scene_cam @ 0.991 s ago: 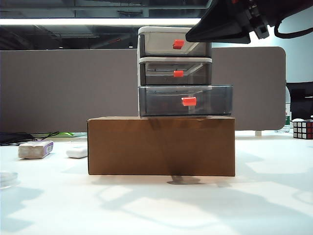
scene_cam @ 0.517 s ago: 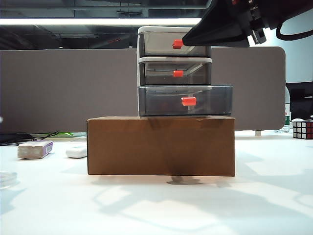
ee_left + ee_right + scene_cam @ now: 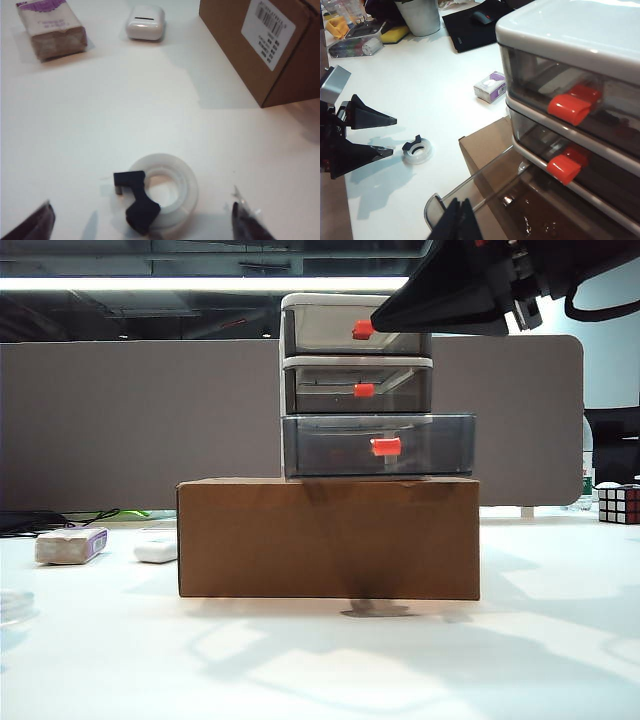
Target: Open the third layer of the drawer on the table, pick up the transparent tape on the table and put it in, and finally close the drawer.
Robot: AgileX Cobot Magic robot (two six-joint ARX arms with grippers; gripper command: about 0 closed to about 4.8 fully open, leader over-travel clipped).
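Clear transparent tape (image 3: 162,189) between spread left tool (image 3: 142,227) tips – right tool (image 3: 457,220) cropped

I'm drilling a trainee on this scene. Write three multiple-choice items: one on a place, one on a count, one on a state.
1. Where is the transparent tape? A on the table, below the open left gripper; B in the third layer; C on the cardboard box.
2. How many red-orange handles does the drawer show? A two; B three; C four.
3. The third layer is: A pulled out; B shut flush; C taken away.
Answers: 1 A, the left wrist view shows it on the white top below that gripper; 2 B, one per tray; 3 A, it juts past the upper trays, while the right gripper hangs by the top tray.
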